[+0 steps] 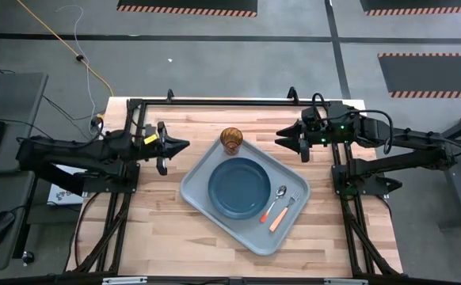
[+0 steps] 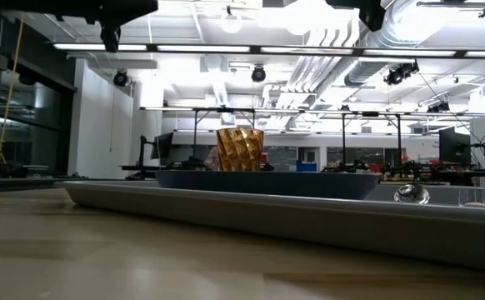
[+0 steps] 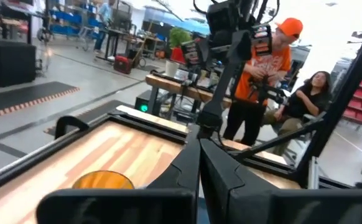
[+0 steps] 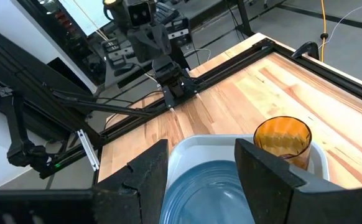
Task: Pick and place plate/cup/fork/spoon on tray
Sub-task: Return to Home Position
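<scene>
The light grey-blue tray lies slantwise at the table's middle. On it rests the dark teal plate. Beside the plate, toward the right, lie the red-handled spoon and the peach-handled fork. The amber cup stands upright in the tray's far corner; it also shows in the right wrist view and the low view. My left gripper is shut and empty, raised left of the cup. My right gripper is open and empty, raised right of the cup.
A black frame runs along the table's far edge and both sides. Bare wood lies left of the tray and at the near edge. Two people are in the room beyond the table's right side.
</scene>
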You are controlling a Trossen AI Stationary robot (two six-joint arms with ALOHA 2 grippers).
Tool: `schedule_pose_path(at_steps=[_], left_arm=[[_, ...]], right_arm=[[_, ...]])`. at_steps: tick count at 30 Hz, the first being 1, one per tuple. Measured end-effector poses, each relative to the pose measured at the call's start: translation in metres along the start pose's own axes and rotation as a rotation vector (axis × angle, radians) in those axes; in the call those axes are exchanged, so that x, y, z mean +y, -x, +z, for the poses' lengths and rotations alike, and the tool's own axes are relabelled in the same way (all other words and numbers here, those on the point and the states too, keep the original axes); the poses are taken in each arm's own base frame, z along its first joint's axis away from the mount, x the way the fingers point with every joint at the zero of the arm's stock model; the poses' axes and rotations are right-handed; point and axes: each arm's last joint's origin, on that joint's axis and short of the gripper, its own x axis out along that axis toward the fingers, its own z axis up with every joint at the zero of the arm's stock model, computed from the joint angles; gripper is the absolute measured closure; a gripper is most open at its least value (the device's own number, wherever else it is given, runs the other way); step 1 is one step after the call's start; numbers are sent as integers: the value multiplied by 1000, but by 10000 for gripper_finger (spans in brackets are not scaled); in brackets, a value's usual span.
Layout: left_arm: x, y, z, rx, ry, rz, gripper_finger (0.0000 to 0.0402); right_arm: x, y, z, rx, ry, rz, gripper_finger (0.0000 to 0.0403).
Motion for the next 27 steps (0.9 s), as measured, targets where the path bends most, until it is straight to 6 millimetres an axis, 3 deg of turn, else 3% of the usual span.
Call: schedule_pose_path(at_steps=[16,27], left_arm=[[19,25,-56,-51,129,36,401],[24,37,-80,-14,129,28,401]], right_arm=[[0,0,0,0,2,0,226],[0,0,0,2,-14,-1,226]])
